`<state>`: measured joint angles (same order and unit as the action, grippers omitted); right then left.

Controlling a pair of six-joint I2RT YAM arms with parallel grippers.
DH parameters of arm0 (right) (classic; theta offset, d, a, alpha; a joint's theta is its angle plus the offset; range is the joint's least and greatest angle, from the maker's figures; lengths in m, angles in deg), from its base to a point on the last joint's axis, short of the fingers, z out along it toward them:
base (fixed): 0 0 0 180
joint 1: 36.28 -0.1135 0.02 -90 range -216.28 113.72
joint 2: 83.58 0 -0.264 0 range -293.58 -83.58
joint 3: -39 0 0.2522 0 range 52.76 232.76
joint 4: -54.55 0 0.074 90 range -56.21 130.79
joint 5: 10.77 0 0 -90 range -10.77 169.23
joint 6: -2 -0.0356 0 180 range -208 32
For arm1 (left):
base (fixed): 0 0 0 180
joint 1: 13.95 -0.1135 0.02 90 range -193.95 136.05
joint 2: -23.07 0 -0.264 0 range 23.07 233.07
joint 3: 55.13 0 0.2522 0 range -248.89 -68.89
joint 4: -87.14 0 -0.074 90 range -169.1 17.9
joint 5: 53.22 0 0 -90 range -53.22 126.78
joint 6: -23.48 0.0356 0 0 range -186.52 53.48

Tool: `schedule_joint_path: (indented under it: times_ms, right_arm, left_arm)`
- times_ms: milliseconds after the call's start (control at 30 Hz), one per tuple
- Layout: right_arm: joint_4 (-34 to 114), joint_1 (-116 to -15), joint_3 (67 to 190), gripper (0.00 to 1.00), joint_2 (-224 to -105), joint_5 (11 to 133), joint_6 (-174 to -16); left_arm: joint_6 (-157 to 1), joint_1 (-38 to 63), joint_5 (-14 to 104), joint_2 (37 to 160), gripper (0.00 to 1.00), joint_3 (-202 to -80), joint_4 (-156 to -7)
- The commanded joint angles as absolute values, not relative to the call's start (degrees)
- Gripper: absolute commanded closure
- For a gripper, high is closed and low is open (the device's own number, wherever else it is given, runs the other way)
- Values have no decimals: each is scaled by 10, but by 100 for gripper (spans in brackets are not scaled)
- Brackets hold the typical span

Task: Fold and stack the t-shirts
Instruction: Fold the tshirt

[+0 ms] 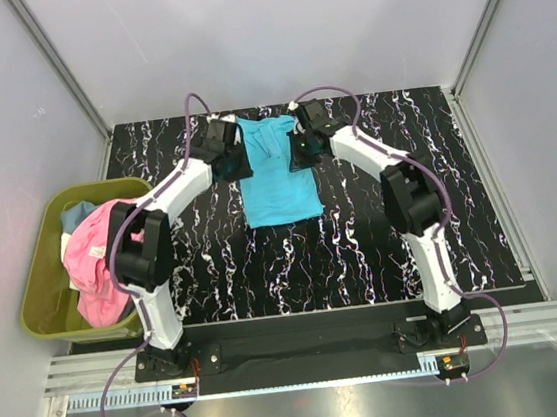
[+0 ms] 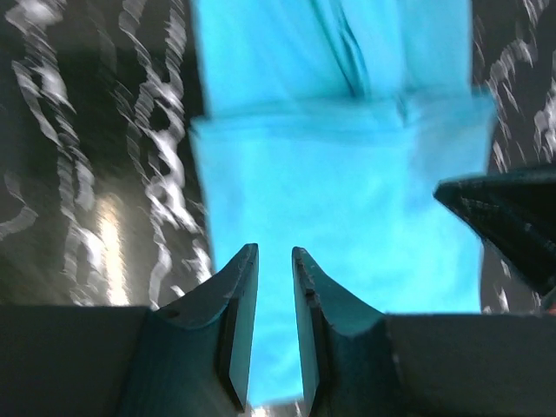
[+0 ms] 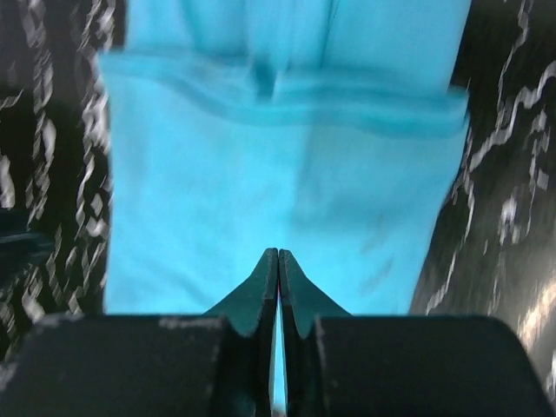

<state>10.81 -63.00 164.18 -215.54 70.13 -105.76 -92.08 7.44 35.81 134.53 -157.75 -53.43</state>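
Note:
A bright turquoise t-shirt [image 1: 277, 178] lies partly folded on the black marbled table, collar end toward the back. A folded layer crosses it in both wrist views [image 2: 347, 174] [image 3: 278, 165]. My left gripper [image 1: 237, 160] hovers at the shirt's left edge. In its wrist view the left gripper [image 2: 274, 252] stands slightly open, with only the cloth below showing through the gap. My right gripper [image 1: 299, 152] is over the shirt's upper right part. In its wrist view the right gripper [image 3: 278, 252] has its tips together and I see no cloth pinched between them.
An olive-green bin [image 1: 39, 296] stands off the table's left edge, with a pink shirt [image 1: 92, 265] draped over its rim and a grey-blue one [image 1: 77, 213] behind it. The black marbled table [image 1: 384, 247] ends at white walls; my right gripper's finger [image 2: 508, 217] shows in the left wrist view.

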Motion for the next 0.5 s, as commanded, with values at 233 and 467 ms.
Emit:
schedule_joint_path:
  times_ms: [233,467]
  right_arm:
    - [139,-612,1415,91,-1954,559,-1052]
    - [178,-573,1379,91,-2021,493,-1046]
  left_arm:
    - [-981,112,483,1223,71,-1341,-648]
    - [-995,114,475,1258,73,-1277,-681]
